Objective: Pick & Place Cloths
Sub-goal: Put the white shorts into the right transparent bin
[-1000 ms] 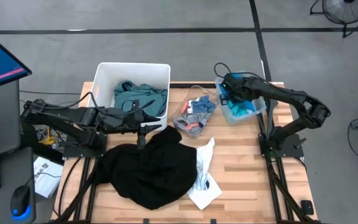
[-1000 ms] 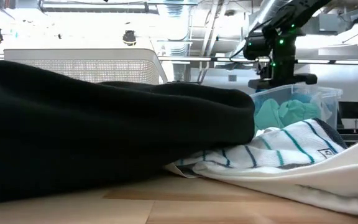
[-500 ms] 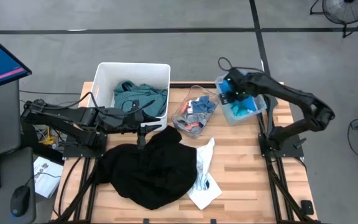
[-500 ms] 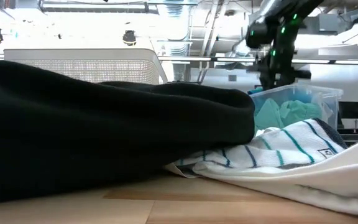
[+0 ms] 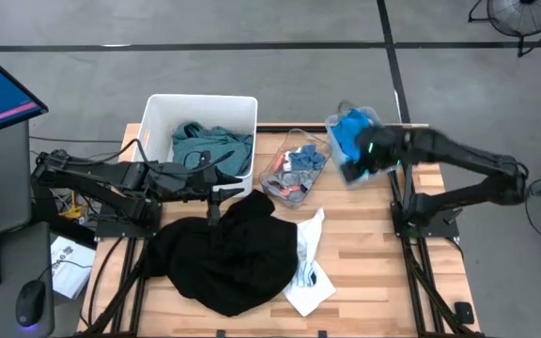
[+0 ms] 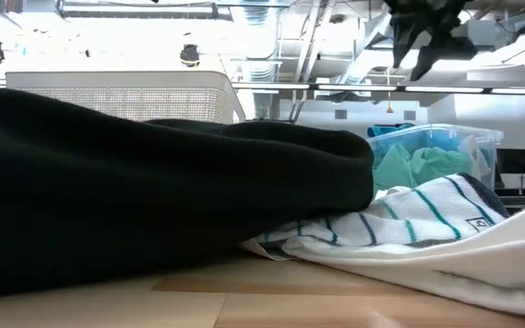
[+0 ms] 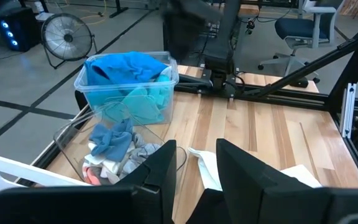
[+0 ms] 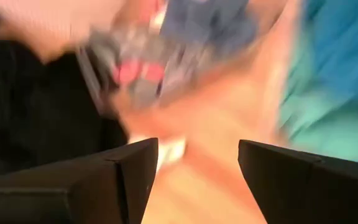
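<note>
**R arm swinging over clear bins, empty; L arm parked over black garment**

High view: right gripper [image 5: 357, 161] is hovering at approx 2 o'clock on the table, over the near edge of the clear bin [image 5: 353, 120] holding the bright cyan shirt [image 5: 350, 127]. Arm is raised and bent at the elbow from its base at 3 o'clock, blurred w/ motion. Left gripper [image 5: 216, 192] is hovering at approx 10 o'clock, just beside the large black garment [image 5: 224, 253], arm reaching in flat from 9 o'clock. Teal-green shirt [image 5: 209, 145] is lying in the white bin [image 5: 158, 117]. Socks and small pieces [image 5: 294, 169] are filling the middle clear bin [image 5: 275, 183]. White cloth [image 5: 310, 268] is poking out from under the black one toward 5 o'clock.

Low view: black garment is filling the foreground, striped white cloth [image 6: 427, 214] beside it. R arm dark at the top, blurred; fingers not readable here.

L wrist view: left fingers [image 7: 160, 171] are standing slightly apart, nothing between them.

R wrist view: right fingers [image 8: 110, 177] are spread wide, holding nothing; scene beyond is smeared.

Risk (judgement): R arm is moving fast above the bins; if it drops, it may be clipping a rim and shoving a bin. Black garment is bulky; a shallow pinch would prob. drag the white cloth along.
</note>
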